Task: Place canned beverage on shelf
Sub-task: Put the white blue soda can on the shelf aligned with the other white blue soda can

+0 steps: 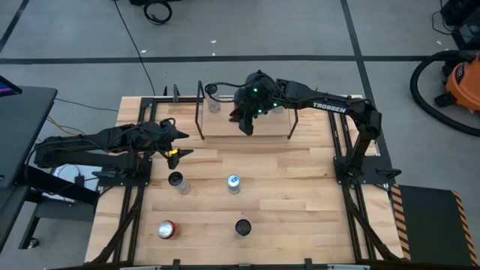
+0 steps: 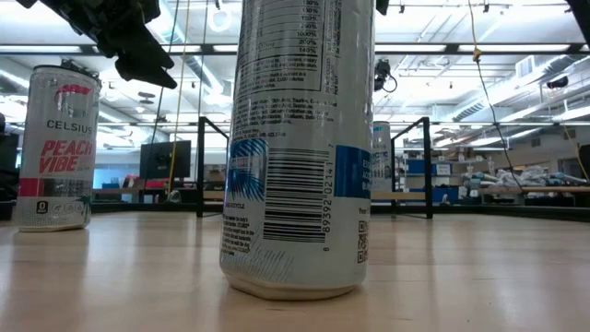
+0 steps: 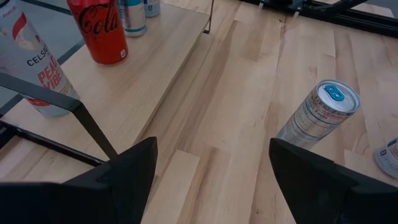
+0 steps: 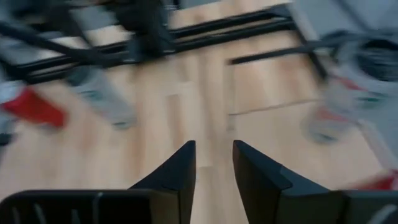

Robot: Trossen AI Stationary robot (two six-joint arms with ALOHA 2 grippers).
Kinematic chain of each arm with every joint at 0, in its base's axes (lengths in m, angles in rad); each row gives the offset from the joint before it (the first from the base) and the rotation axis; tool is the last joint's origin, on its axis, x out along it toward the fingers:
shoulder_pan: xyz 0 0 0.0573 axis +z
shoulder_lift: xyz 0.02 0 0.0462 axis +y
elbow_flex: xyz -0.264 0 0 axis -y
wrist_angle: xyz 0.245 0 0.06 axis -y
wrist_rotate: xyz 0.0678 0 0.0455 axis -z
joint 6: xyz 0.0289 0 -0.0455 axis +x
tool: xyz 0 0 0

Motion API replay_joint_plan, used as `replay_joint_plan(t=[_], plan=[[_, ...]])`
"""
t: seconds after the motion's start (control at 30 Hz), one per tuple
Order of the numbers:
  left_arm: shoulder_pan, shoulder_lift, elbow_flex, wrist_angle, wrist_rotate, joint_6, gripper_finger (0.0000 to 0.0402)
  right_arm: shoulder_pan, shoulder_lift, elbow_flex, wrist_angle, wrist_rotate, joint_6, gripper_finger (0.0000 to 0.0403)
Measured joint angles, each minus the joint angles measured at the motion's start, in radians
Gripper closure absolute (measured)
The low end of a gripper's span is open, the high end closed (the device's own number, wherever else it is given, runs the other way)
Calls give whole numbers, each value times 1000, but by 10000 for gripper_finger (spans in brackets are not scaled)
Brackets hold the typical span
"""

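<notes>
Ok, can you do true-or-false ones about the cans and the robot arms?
1. The red metal can is lying on its side. False: it stands upright on the light wooden table.
2. The left arm's dark fingers are open with nothing between them. True.
3. The right arm's dark fingers hold a can. False: nothing is between them.
4. The right arm reaches over the low light-wood shelf with the black rod frame. True.
5. The silver can with a blue top is on the shelf. False: it stands on the table in front of the shelf.
</notes>
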Motion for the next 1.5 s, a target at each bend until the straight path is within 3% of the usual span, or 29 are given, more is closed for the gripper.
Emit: replay_joint_plan(t=[0.17,0.57,0.77,1.23,1.5], plan=[[0,0,0,0,0,1,90,35,3,0,-2,-131,-2,250],[0,0,0,0,0,1,90,147,5,-25,-20,-117,-1,77],[0,0,0,0,0,1,90,220,4,-25,-34,-117,2,13],[0,0,0,0,0,-11,90,299,4,-25,113,-72,1,17],[0,0,0,0,0,-10,90,340,4,-24,185,-91,129,18]])
